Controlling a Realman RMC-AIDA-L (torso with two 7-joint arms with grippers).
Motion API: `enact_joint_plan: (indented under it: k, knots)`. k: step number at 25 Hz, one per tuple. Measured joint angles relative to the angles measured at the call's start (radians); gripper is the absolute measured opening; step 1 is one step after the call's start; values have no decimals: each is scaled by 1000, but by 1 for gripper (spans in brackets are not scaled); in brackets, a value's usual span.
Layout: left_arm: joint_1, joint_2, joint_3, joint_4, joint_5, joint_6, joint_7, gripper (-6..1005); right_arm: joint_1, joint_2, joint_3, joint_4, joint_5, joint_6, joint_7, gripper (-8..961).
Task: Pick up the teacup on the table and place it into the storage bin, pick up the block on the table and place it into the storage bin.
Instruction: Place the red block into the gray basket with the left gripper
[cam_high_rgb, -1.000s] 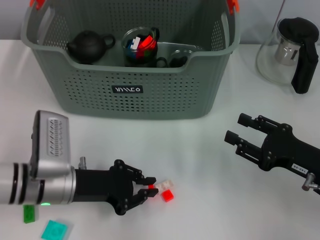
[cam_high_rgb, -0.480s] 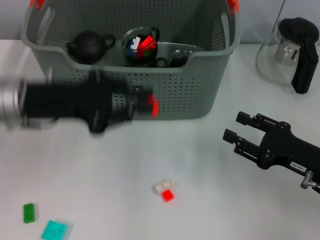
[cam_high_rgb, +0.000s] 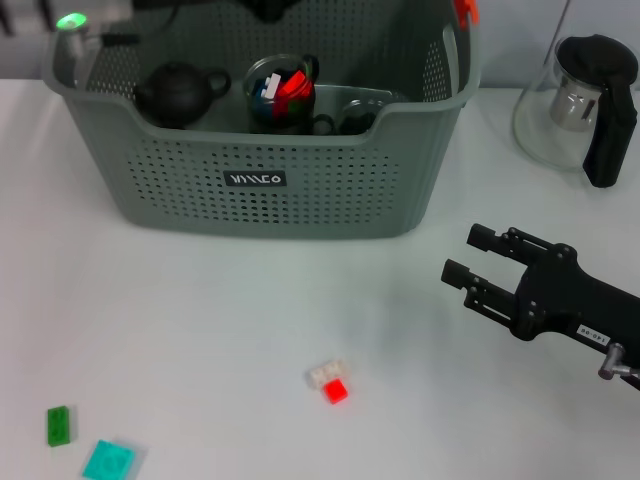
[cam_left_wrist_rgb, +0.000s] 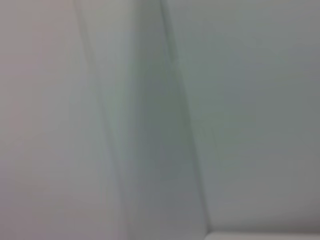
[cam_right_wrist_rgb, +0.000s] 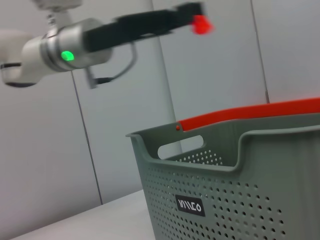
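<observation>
On the near left of the white table (cam_high_rgb: 180, 330) lie a green block (cam_high_rgb: 58, 425) and a teal block (cam_high_rgb: 108, 461), and the left gripper (cam_right_wrist_rgb: 192, 17) is raised high above the storage bin (cam_high_rgb: 262, 150), its fingers closed on a small red block (cam_right_wrist_rgb: 201, 24). Inside the bin at the far side stand a dark teapot (cam_high_rgb: 180, 92) and a glass teacup (cam_high_rgb: 281, 92) holding coloured blocks. Near the middle a white block (cam_high_rgb: 326, 372) touches a red one (cam_high_rgb: 336, 391); on the right the right gripper (cam_high_rgb: 466, 268) waits with fingers open, near a glass pitcher (cam_high_rgb: 580, 105).

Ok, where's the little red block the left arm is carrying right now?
In the right wrist view the small red block sits at the tip of the left gripper, high in the air above the grey-green perforated storage bin.
</observation>
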Motion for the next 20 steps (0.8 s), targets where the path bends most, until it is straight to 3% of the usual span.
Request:
enact_joint_plan:
  k: [6, 7, 9, 12, 20]
  knots:
    - [8, -27, 251, 29, 48, -417, -72, 187, 3, 0, 4, 0, 0, -5, 0, 638]
    - [8, -27, 251, 29, 48, -417, -72, 187, 3, 0, 3, 0, 0, -5, 0, 638]
    - [5, -31, 378, 9, 155, -596, -126, 188, 4, 0, 3, 0, 0, -5, 0, 637]
    - [-1, -41, 415, -1, 199, -650, -165, 189, 3, 0, 5, 0, 1, -5, 0, 637]
    - [0, -104, 431, 5, 299, -784, -176, 191, -2, -2, 6, 0, 1, -5, 0, 638]
